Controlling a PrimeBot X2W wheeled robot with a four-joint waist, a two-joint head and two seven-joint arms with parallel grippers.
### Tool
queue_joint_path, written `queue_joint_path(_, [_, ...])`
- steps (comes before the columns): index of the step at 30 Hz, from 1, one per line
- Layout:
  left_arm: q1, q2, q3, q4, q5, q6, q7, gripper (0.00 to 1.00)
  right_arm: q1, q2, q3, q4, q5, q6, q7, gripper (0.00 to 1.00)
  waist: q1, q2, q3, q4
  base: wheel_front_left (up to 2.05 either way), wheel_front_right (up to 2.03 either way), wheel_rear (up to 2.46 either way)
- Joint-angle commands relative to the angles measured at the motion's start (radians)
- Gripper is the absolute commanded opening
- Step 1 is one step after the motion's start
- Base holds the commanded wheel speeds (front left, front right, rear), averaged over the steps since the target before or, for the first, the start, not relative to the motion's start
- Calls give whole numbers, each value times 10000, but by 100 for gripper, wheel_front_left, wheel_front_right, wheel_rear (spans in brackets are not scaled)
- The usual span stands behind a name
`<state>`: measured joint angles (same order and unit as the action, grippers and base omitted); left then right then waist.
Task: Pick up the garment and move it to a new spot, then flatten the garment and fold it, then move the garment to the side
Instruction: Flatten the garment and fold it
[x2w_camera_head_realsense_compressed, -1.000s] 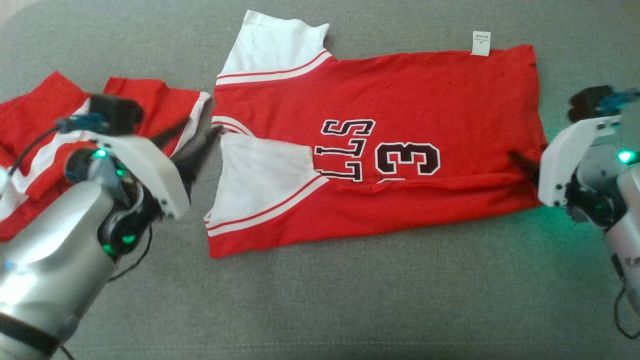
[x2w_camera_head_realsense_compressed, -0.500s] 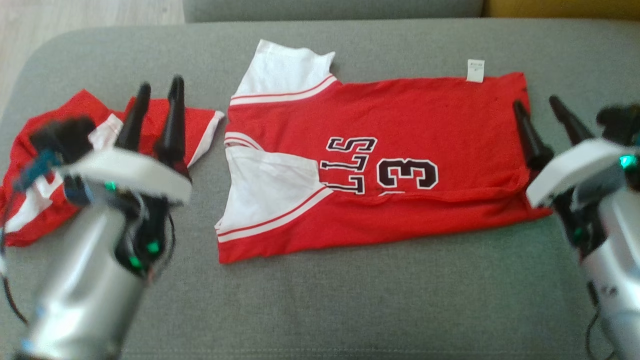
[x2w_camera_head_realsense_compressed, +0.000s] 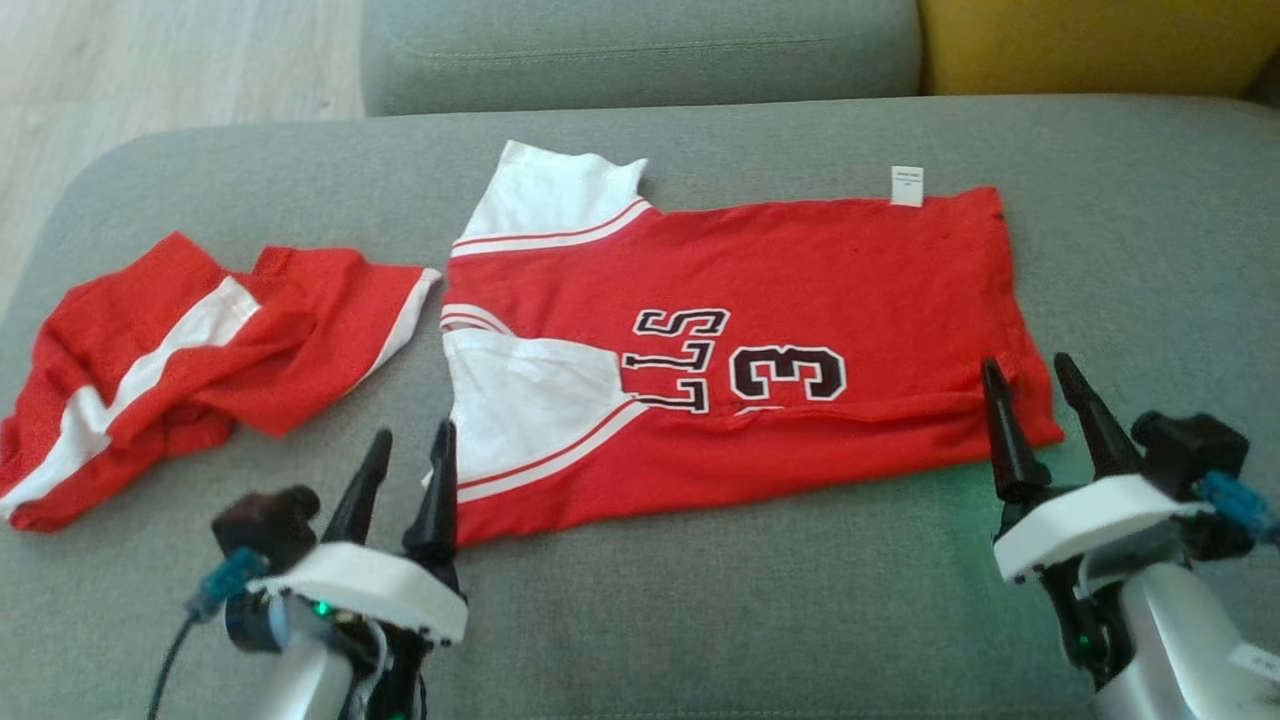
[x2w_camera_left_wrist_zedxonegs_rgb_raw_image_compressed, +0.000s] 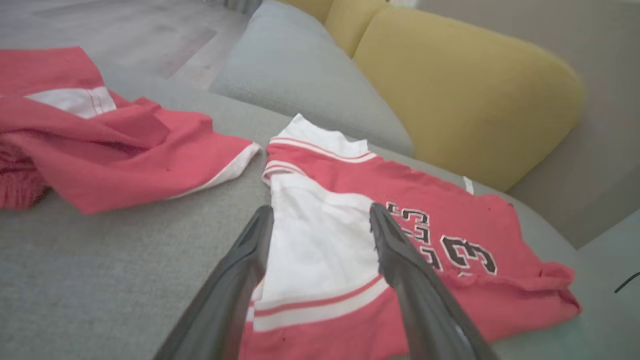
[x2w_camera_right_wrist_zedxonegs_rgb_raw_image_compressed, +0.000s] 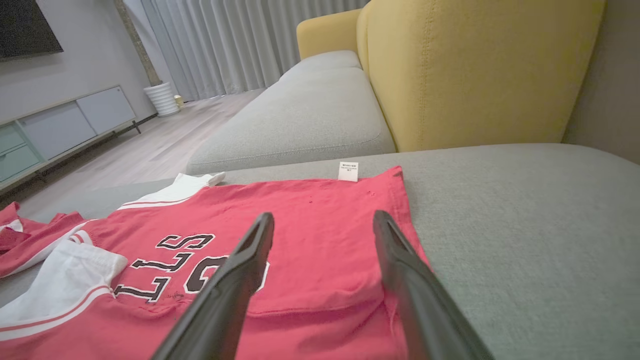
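Garment (x2w_camera_head_realsense_compressed: 800, 280), a red jersey, lies folded at the middle of the grey cushion (x2w_camera_head_realsense_compressed: 700, 600), a fold hiding part of its black lettering (x2w_camera_head_realsense_compressed: 680, 355). Left gripper (x2w_camera_head_realsense_compressed: 413, 432) at its 8 o'clock and right gripper (x2w_camera_head_realsense_compressed: 1026, 362) at its 4 o'clock both stand spread and empty, their arms cut off by the bottom edge.

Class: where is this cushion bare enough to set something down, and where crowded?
Bare: the front strip of the grey cushion between the left gripper and right gripper, below the red jersey; also the wide patch right of the jersey. Crowded: the left end, where the crumpled red garment nearly meets the jersey.
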<state>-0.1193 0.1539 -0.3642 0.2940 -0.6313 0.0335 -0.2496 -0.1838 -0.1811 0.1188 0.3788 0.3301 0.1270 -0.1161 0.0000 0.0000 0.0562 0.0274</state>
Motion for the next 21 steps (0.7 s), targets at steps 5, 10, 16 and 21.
queue_joint_path(5, [-536, 39, 314, 600, 687, -41, -121, 100, -42, 215, -218, -836, -450, 37, 62, 100, 0, 0, 70, -156, 0, 0, 0])
queue_joint_path(10, [-984, 119, 30, 1606, 940, 84, 400, 100, -70, 275, -343, -1206, -603, 37, 314, 100, 0, 0, 158, -270, 0, 0, 0])
queue_joint_path(16, [-1419, 306, -252, 2547, 1270, 400, 1100, 100, -85, 352, -320, -1452, -707, 37, 450, 100, 0, 0, 288, -399, 0, 0, 0])
queue_joint_path(21, [-1656, 428, -461, 3092, 1502, 594, 1534, 100, -110, 385, -272, -1543, -741, 37, 501, 100, 0, 0, 376, -504, 0, 0, 0])
